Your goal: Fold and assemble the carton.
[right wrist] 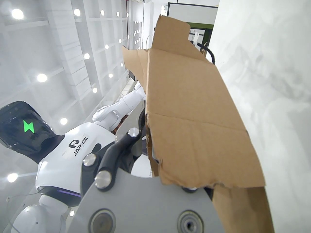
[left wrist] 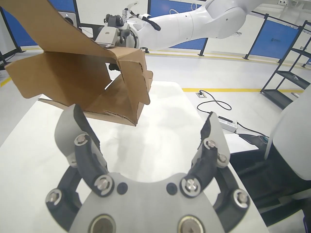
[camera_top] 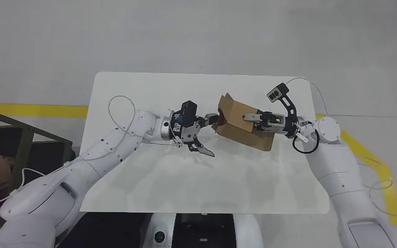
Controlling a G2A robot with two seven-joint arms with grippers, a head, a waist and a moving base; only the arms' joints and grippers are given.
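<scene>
The brown carton (camera_top: 243, 125) is held half-opened above the white table (camera_top: 130, 93), right of centre, with flaps sticking up and out. My right gripper (camera_top: 253, 117) is shut on its upper wall from the right side. In the right wrist view the cardboard panel (right wrist: 194, 122) covers one finger, and the other finger (right wrist: 134, 132) presses at the panel's edge. My left gripper (camera_top: 209, 134) stands open just left of the carton, holding nothing. From the left wrist, the open gripper (left wrist: 143, 122) faces the carton's open end (left wrist: 73, 78), one fingertip (left wrist: 76, 112) close to its lower flap.
The table's left half and front strip are bare. A dark green frame (camera_top: 22, 139) stands beyond the table's left edge. Off the table's side, the left wrist view has a cable and power box (left wrist: 227, 123) on the floor and a black shelf (left wrist: 289, 78).
</scene>
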